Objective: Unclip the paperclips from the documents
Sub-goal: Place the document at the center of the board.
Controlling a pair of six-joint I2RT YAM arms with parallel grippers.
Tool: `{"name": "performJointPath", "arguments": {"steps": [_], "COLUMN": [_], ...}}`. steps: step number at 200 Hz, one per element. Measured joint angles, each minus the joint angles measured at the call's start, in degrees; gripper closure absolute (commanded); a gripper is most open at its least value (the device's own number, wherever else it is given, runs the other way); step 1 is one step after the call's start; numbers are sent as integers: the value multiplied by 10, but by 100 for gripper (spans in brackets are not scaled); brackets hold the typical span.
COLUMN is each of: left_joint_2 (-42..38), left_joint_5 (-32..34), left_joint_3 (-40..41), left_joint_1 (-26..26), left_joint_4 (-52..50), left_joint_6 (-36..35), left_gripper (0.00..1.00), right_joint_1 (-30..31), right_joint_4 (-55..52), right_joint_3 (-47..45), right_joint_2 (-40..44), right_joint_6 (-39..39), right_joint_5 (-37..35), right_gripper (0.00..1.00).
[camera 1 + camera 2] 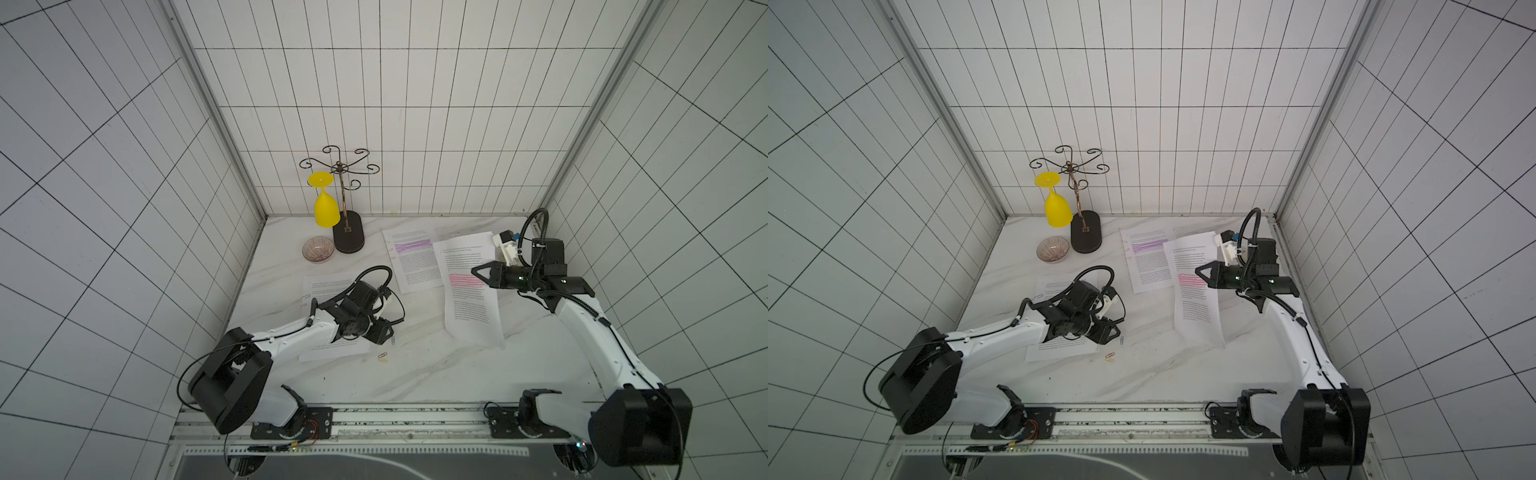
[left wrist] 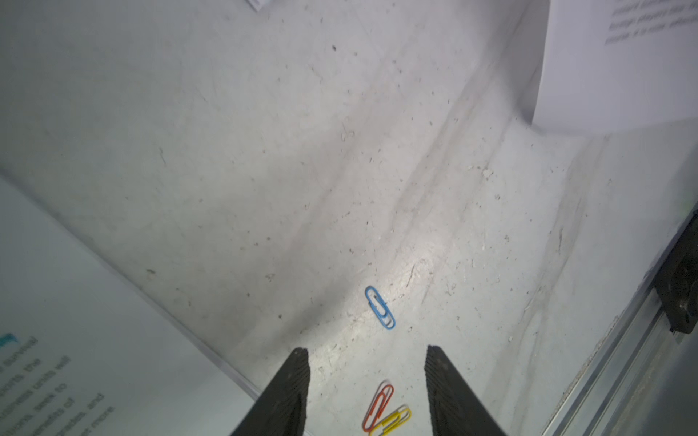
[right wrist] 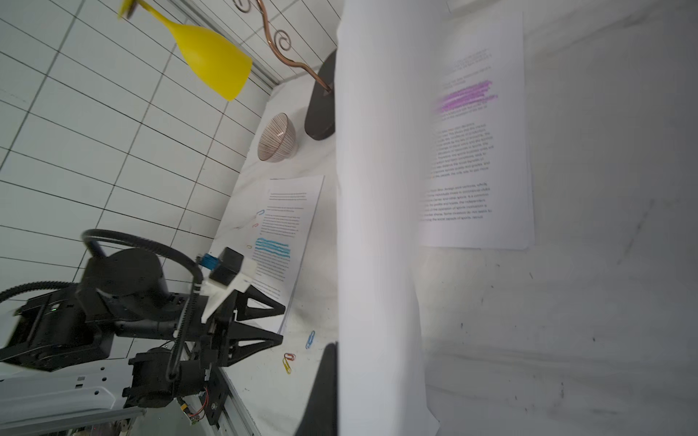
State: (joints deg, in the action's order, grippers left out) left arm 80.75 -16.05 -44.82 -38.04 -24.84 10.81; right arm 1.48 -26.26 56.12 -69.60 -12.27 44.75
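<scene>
Blue paperclip (image 2: 380, 307) lies free just ahead of the half-open, empty left gripper (image 2: 368, 353), while the right gripper (image 1: 477, 271) pinches the pink-banded document (image 1: 471, 316); release seems done, and next the left must reach the edge clips (image 3: 255, 225) on the blue-banded document (image 3: 294, 211) beside it.

Both top views: high, looking down on whole table (image 1: 415, 374). Left wrist: close over blue paperclip (image 2: 379, 307); right wrist: low, sideways, sharing it (image 3: 309, 339).
</scene>
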Motion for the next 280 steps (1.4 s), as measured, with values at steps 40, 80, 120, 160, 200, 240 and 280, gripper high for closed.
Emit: {"name": "performJointPath", "arguments": {"steps": [40,80,120,160,200,240,280], "left_joint_2": [9,82,127,147,165,167,188], "left_joint_5": [42,102,119,117,115,103,54], "left_joint_3": [-77,-174,-227,-269,-276,-283,-303], "left_joint_1": [0,10,19,19,22,34,87], "left_joint_4": [-40,-108,-133,-135,-136,-131,-91], "left_joint_6": [-14,-4,5,16,18,19,43], "left_gripper": [52,54,55,55,55,52,22], "right_joint_1": [0,-5,-14,-31,-49,-71,-58], "right_joint_4": [-32,-37,-40,-42,-42,-46,-26], "right_joint_3": [0,0,-1,-1,-1,1,10], "right_joint_2": [-3,-7,-41,-65,-109,-127,-122], "right_joint_6": [-6,-18,-25,-17,-14,-8,-6], "right_joint_5": [-122,-277,-370,-421,-445,-462,-365], "right_gripper": [100,100,100,85,62,36,32]}}
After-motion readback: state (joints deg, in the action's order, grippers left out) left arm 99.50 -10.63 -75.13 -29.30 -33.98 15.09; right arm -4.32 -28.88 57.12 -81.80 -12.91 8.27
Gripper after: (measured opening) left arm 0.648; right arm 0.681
